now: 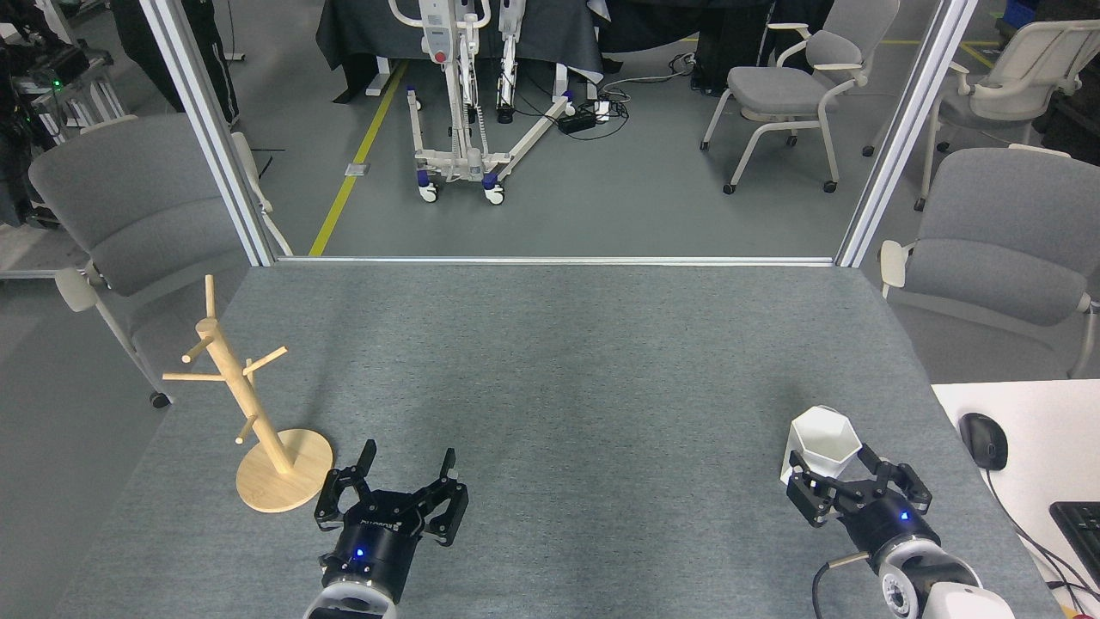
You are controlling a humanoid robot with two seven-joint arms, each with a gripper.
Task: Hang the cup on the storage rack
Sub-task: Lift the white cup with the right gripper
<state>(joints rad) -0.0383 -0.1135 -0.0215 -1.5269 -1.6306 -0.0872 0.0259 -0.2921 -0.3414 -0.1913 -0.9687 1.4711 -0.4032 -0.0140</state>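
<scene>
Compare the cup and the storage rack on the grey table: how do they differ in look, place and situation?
The cup is white with a hexagonal rim; the storage rack is light wood, a post with thin pegs. The cup stands at the right, the rack at the left. The open right gripper is at the cup's near side; the open left gripper sits beside the rack's base. Both stand upright on the table.

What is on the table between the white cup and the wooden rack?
In the head view only the open left gripper lies between the cup and the rack; otherwise bare grey table.
</scene>
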